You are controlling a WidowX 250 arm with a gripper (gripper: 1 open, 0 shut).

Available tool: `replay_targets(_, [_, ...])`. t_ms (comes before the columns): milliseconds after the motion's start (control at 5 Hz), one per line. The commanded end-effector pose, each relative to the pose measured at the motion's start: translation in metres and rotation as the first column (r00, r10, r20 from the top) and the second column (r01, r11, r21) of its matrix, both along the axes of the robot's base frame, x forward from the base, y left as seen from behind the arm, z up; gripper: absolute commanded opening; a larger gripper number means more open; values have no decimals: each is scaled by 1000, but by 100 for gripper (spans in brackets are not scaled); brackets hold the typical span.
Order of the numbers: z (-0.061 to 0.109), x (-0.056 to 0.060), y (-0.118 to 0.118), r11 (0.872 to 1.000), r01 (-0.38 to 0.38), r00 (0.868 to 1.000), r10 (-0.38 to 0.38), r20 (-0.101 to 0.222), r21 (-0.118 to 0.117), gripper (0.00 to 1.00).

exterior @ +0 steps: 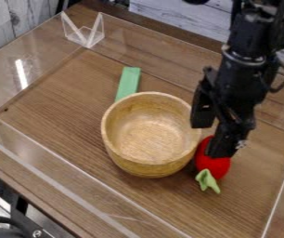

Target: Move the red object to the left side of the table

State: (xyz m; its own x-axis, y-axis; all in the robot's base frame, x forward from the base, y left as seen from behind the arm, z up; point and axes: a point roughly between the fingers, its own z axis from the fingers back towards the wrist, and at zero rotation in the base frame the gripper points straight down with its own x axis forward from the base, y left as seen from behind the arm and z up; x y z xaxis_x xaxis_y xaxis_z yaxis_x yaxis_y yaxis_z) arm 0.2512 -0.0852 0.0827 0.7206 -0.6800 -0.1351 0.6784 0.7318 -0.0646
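The red object [212, 164] is a small rounded toy fruit with a green stem [207, 180], lying on the table [71, 93] just right of the wooden bowl. My gripper [213, 122] hangs pointing down directly over it, open, with one black finger [200, 104] beside the bowl's right rim and the other [227, 138] covering the fruit's upper part. Nothing sits between the fingers. Whether a fingertip touches the fruit I cannot tell.
A wooden bowl [151, 135] stands mid-table, close to the fruit's left. A flat green strip [128, 83] lies behind the bowl. Clear acrylic walls [58, 177] edge the tabletop, and a clear folded stand [83, 31] sits at the back left.
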Motion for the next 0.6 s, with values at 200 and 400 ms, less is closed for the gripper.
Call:
replay_targets(200, [0,5,-19,992,121,990,-118,71,-32,100])
replay_targets(400, [-20,-3,-29,976,214,975,-211,65,-34,100])
